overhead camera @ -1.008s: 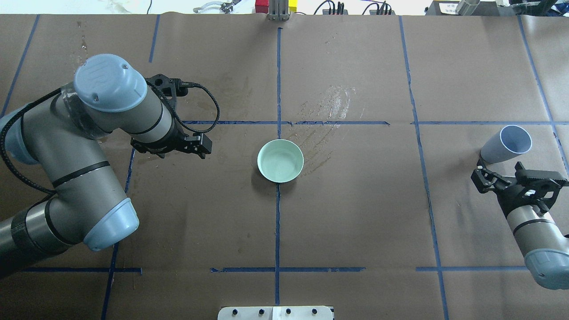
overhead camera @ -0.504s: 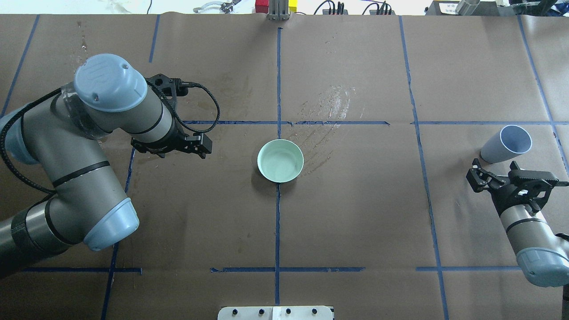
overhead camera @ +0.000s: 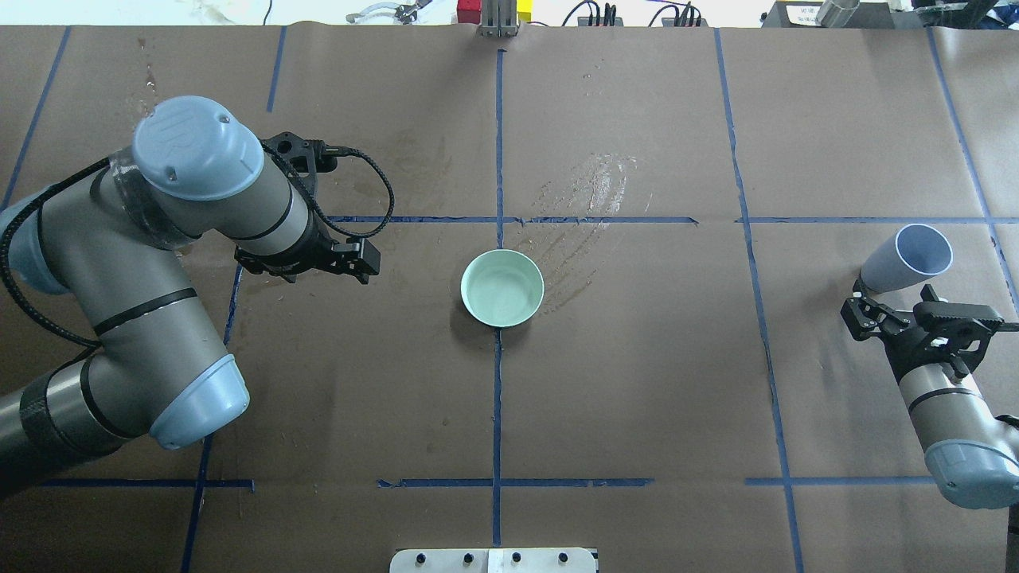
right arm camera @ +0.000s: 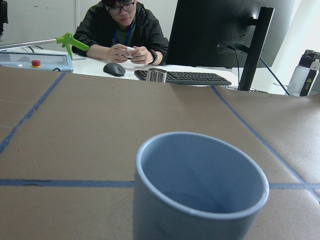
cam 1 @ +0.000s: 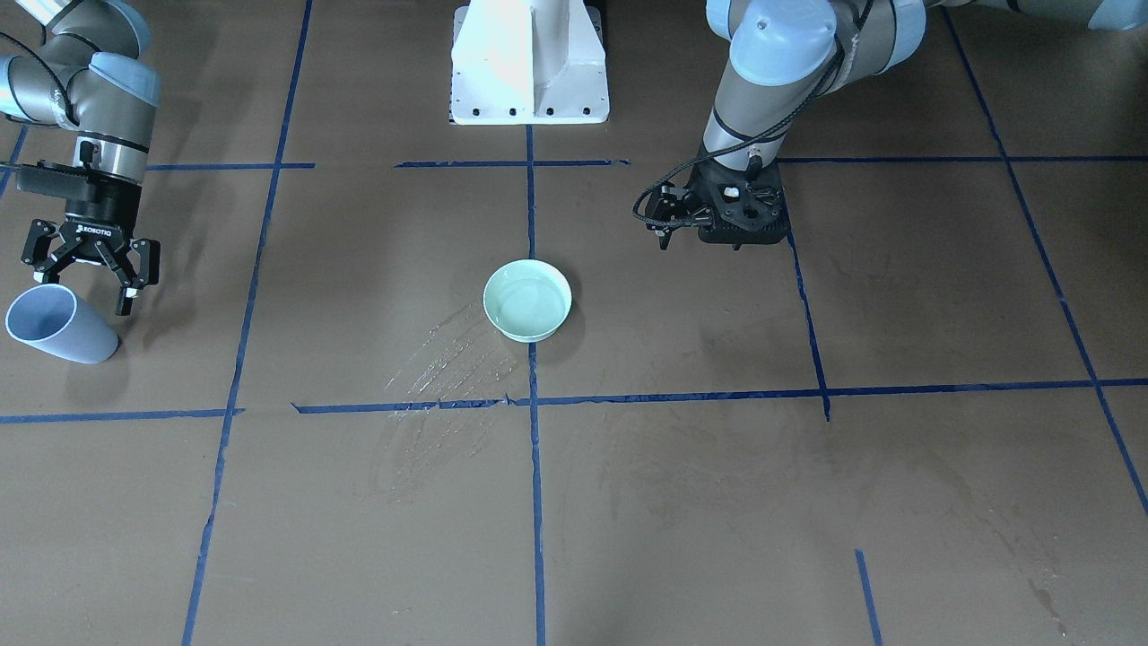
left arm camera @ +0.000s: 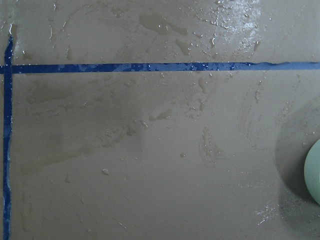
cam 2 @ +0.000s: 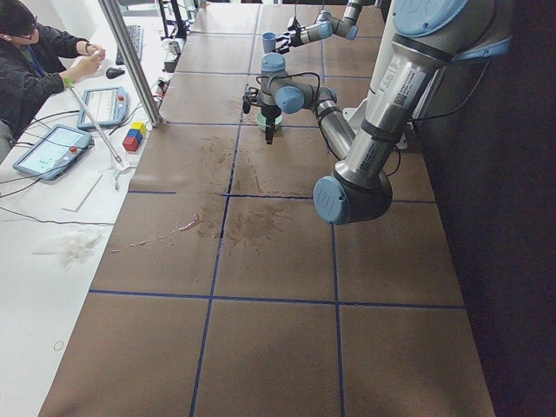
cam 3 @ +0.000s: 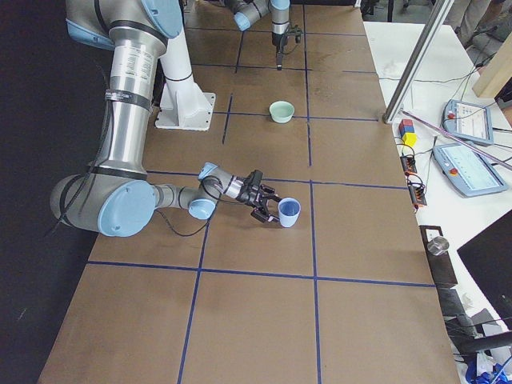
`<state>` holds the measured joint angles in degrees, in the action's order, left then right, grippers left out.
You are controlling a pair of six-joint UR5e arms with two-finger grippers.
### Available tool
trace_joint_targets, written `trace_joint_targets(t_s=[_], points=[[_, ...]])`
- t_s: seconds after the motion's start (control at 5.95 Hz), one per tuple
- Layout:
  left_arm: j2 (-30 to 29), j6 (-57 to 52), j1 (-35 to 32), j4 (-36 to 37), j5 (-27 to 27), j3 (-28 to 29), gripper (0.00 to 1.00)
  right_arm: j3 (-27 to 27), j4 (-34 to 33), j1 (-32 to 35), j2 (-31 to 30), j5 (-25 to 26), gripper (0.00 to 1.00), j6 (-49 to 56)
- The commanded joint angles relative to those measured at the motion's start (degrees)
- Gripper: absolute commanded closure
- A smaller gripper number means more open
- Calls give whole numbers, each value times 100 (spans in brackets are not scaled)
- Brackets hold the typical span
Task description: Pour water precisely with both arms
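A pale blue cup [overhead camera: 907, 259] stands upright at the table's right end; it also shows in the front view [cam 1: 58, 325] and fills the right wrist view [right arm camera: 200, 195]. My right gripper [overhead camera: 889, 302] is open, tilted slightly down and aimed at the cup, its fingertips just short of it [cam 1: 81, 283]. A mint-green bowl [overhead camera: 502, 287] sits at the centre with a faint glossy water surface [cam 1: 527, 298] inside. My left gripper [cam 1: 735, 211] points straight down over bare paper left of the bowl. Its fingers are open.
Wet streaks [overhead camera: 589, 199] mark the brown paper beyond the bowl, and damp patches lie under the left wrist [left arm camera: 150, 110]. The white pedestal [cam 1: 529, 63] stands at the robot's side. An operator [right arm camera: 125, 30] sits with a keyboard beyond the right end.
My right gripper drew back slightly from the cup, then eased toward it again, staying open. The cup, the bowl and the left arm have not moved.
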<state>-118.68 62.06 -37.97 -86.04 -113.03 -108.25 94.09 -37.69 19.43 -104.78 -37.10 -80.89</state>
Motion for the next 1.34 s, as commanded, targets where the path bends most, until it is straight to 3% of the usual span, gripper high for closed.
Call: trace_joint_targets(t_s=[0.0,1.18], points=[[3,-1,0,0,0,-3,0,-14,-10,183,141,-25,0,3],[3,-10,0,0,0,6,0,-365,-19,368,230,-34,0,3]])
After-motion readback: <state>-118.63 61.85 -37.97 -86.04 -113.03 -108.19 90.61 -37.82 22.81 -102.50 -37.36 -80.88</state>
